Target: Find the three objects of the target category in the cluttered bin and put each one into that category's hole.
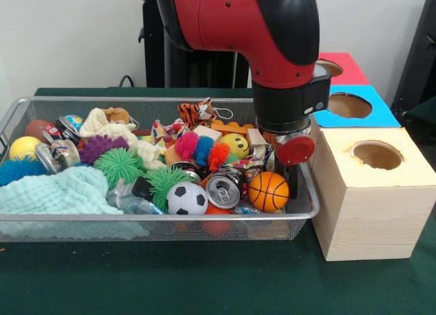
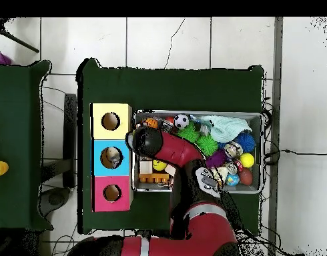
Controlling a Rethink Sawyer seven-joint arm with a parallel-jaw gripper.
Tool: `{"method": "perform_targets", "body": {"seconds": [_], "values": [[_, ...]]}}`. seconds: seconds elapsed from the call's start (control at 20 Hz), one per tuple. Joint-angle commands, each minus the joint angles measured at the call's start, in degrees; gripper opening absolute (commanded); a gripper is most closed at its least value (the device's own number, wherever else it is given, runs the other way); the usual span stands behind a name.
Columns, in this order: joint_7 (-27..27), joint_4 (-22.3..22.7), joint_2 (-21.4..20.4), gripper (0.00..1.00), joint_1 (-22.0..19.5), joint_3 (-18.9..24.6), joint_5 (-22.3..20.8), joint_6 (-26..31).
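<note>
A wire mesh bin (image 1: 13,117) is packed with mixed toys. At its right end, my gripper (image 1: 292,181) reaches down beside an orange basketball (image 1: 268,191); the arm's wrist hides most of it. A soccer ball (image 1: 187,198), a silver can (image 1: 223,189), a yellow smiley ball (image 1: 238,145) and green spiky balls (image 1: 120,165) lie nearby. Three boxes with round holes stand to the right of the bin: wooden (image 1: 376,192), blue (image 1: 351,107), red (image 1: 340,67). In the overhead view the arm (image 2: 159,147) covers the bin's left end, and something pale shows inside the blue box's hole (image 2: 112,157).
A pale green cloth (image 1: 58,191) fills the bin's left front. A tiger plush (image 1: 197,113), a yellow ball (image 1: 24,148) and more cans (image 1: 58,155) lie further back. Green cloth covers the table (image 1: 204,274). A second green table (image 2: 19,133) stands at the overhead view's left.
</note>
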Motion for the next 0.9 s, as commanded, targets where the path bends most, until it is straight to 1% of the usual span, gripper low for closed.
{"method": "perform_targets", "body": {"seconds": [0.05, 0.1, 0.15, 0.2, 0.55, 0.75, 0.9], "values": [[2.5, -14.5, 6.0, 1.00, 5.6, -11.0, -4.7, 17.4], [-0.9, -12.7, 4.9, 0.00, 5.7, -10.5, -7.5, 10.1], [-0.7, -12.6, 4.9, 0.00, 5.5, -10.3, -7.7, 9.8], [-0.5, -12.5, 4.8, 1.00, 5.4, -10.0, -7.9, 9.6], [-0.2, -12.3, 4.0, 1.00, 5.0, -9.5, -9.0, 10.3], [-0.3, -12.2, 2.7, 1.00, 4.9, -9.7, -9.7, 12.3], [-0.8, -13.0, 2.3, 1.00, 4.9, -9.4, -10.0, 14.0]]}}
